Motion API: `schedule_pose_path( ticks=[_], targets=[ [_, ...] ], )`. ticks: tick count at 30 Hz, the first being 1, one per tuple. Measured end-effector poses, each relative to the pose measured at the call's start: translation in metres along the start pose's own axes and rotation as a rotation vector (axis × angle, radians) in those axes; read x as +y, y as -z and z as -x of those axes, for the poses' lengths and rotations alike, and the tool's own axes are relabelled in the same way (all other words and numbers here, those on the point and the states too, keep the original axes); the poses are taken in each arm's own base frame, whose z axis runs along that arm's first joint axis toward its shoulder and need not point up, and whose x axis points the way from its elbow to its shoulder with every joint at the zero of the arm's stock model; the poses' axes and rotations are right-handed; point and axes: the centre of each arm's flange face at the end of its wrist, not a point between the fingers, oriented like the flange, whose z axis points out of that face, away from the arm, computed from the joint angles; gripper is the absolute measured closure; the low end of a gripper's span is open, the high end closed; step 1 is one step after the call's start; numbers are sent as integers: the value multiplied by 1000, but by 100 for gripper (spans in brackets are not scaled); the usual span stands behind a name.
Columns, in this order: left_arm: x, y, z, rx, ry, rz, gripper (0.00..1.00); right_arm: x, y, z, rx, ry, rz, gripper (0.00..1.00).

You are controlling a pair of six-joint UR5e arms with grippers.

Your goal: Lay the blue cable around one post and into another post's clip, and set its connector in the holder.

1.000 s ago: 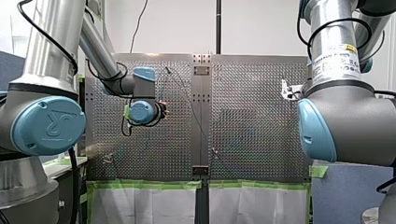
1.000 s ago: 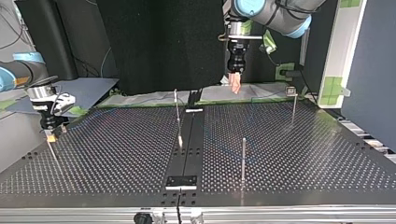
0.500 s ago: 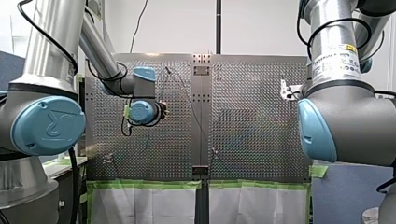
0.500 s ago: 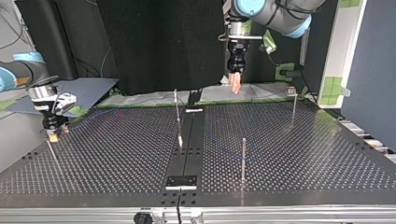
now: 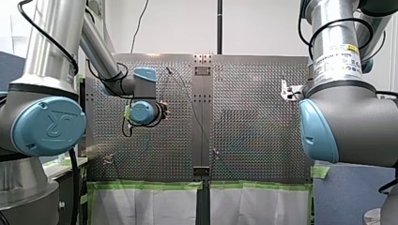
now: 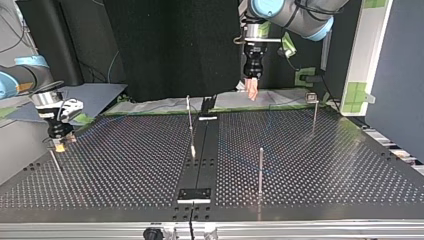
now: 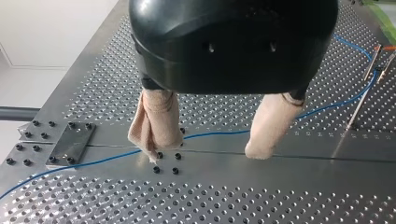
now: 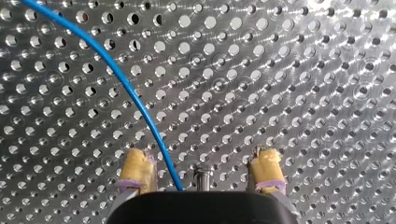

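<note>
The blue cable (image 7: pixel 210 134) lies on the perforated table and runs under my left gripper (image 7: pixel 210 147). That gripper hangs open above it, with beige pads (image 7: pixel 156 123) and nothing between them. In the top view my left gripper (image 6: pixel 251 89) is high over the table's far edge. My right gripper (image 8: pixel 201 170) is open low over the plate. The cable (image 8: pixel 140 107) passes between its yellow pads (image 8: pixel 135 170), close to one of them. A thin post tip (image 8: pixel 201 176) also stands between the pads. In the top view my right gripper (image 6: pixel 59 145) sits over a slanted post (image 6: pixel 54 161).
Thin posts stand on the table: one near the middle strip (image 6: pixel 190 117), one nearer the front (image 6: pixel 260 170), one with a clip head far back (image 6: pixel 314 112). A small black plate (image 6: pixel 195 194) sits on the centre strip. A bolted metal plate (image 7: pixel 70 144) lies beside the cable.
In the top view my right gripper has crept slightly lower and toward the right over its post. My left arm has not moved.
</note>
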Motion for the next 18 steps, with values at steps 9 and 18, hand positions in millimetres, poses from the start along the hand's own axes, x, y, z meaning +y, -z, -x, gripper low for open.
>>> schedule_pose_path(
  ticks=[9,18],
  targets=[
    [1,-1,0,-2,1,2,0,-5,-1,-1,2,1,-8,0],
    [2,-2,0,-1,1,4,0,-10,-2,-1,1,1,-15,0]
  ],
)
